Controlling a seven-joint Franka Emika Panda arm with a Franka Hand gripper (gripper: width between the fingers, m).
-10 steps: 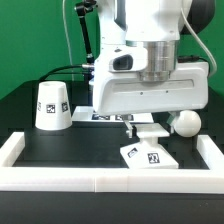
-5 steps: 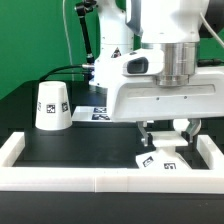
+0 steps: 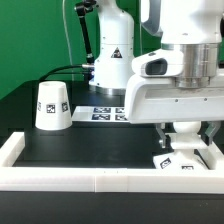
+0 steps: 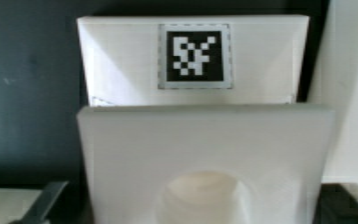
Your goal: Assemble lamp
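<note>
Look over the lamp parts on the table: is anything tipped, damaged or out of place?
Nothing stands out. The shade stands upright, and the base lies flat beneath the hand. Neither shows damage.

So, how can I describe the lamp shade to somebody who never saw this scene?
Find the black table. On the exterior view's left stands the shade. It alone is a tall tapered cup with a square tag on its side; the marker board beside it lies flat.
</note>
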